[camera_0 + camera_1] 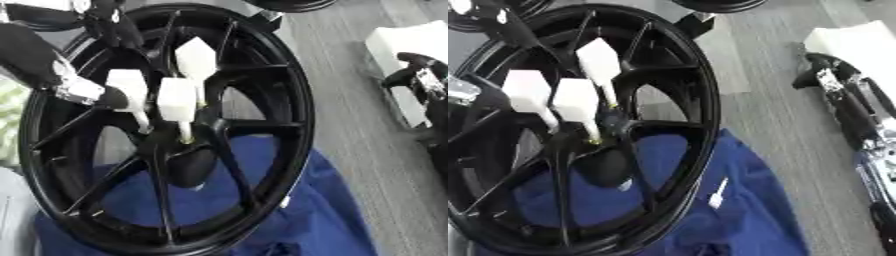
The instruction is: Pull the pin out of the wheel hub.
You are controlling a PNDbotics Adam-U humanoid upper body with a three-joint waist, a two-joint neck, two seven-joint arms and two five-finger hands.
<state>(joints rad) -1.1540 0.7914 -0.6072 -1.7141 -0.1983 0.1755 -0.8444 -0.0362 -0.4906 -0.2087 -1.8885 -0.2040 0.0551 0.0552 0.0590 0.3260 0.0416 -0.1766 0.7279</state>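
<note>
Left hand [109,95] came in from the upper left; its dark fingertip end sat against the leftmost white pin [129,90], touching the white block head. Whether the fingers pinched the head or just rested on it could not be told, since only a black tip and a silver wrist section showed. Right beside that pin stood a second white pin [178,100], and just past it, higher, a third pin [197,59]. All three were seated in the centre of the black wheel hub [188,137], heads out, thin shanks running into the hub.

Each pin's long axis ran from its white head down to its shank tip; heads pointed up and toward the camera, shanks down into the hub. The wheel lay tilted on a blue cloth [754,210]. One small white piece [717,196] lay on the cloth, well away from the fingers.

Right hand [833,80] hung idle far to the right, fingers looking curled, holding nothing.

Risks: pulling off-axis would likely jam the shank in its hole; the neighbouring head was close enough to get knocked; a slipping grip could drop the pin between the spokes.
</note>
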